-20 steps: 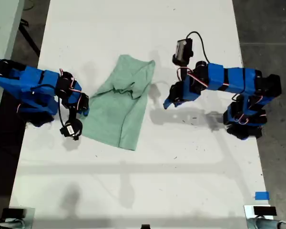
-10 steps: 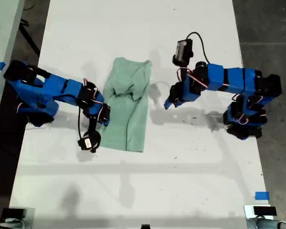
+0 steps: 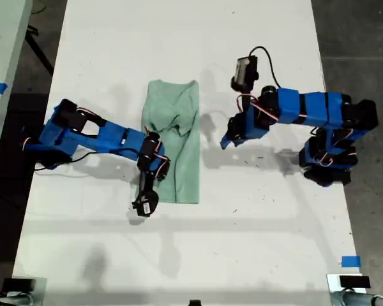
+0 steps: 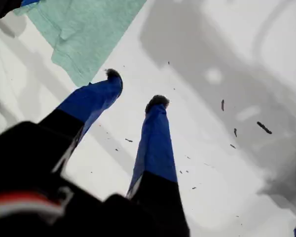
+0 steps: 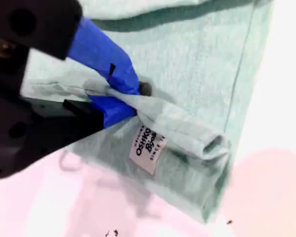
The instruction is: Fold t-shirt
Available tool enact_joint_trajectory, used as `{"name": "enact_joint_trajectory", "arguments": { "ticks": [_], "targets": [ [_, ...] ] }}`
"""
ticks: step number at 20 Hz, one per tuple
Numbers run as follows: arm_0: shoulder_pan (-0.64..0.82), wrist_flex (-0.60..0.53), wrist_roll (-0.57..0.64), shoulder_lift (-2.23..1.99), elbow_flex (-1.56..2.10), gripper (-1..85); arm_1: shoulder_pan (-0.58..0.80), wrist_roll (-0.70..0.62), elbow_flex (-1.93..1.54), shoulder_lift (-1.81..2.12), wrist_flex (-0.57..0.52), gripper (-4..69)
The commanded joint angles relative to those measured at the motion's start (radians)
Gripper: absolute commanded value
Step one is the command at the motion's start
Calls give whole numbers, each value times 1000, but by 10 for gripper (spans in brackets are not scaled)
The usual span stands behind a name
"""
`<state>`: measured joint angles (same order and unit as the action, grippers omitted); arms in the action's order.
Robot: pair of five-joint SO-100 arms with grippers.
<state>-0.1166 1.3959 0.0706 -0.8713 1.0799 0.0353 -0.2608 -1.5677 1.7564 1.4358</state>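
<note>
The pale mint-green t-shirt (image 3: 182,159) lies as a narrow, partly folded strip in the middle of the white table (image 3: 255,217), with a rumpled bunch near its top. My second gripper (image 3: 161,171) (image 5: 138,98) is shut on a fold of the t-shirt (image 5: 202,64) at its lower part, on the exterior view's left side; a white neck label (image 5: 147,148) shows just beside the jaws. My first gripper (image 3: 225,140) (image 4: 135,88) hangs open over bare table, just off the shirt's edge on the exterior view's right, with a corner of the t-shirt (image 4: 84,29) beyond its fingertips.
Dark floor borders the table on both sides of the exterior view. A bit of blue tape (image 3: 350,261) is stuck near the table's lower corner on the exterior view's right. Small dark specks dot the tabletop (image 4: 246,128).
My second arm has swept toward the exterior view's right and downward, dragging the shirt's edge over the cloth, so the shirt is now narrower. My first arm has barely moved.
</note>
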Motion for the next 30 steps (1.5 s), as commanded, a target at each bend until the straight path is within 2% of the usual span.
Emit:
{"name": "enact_joint_trajectory", "arguments": {
  "ticks": [1,4,6,11,15,18,20,23,27,30],
  "targets": [
    [51,81,54,-5,-114,292,-14,11,-2,80,-34,155],
    [74,310,84,-25,-235,381,-8,3,-14,86,-48,154],
    [78,399,95,-109,-229,355,-3,-3,-15,86,-48,154],
    [77,531,97,-345,-189,333,3,-5,-43,120,-43,154],
    [20,545,72,-509,-38,337,-8,8,-91,196,-17,152],
    [-74,477,-5,-690,196,318,-51,26,-150,262,-28,155],
    [-107,360,-52,-874,400,273,-83,35,-212,302,-86,186],
    [-138,126,-95,-1103,687,235,-133,52,-288,302,-213,236],
    [-170,-8,-106,-988,706,225,-189,71,-318,192,-383,257],
    [-179,-140,-94,-884,693,228,-213,95,-259,48,-433,266]
  ]
}}
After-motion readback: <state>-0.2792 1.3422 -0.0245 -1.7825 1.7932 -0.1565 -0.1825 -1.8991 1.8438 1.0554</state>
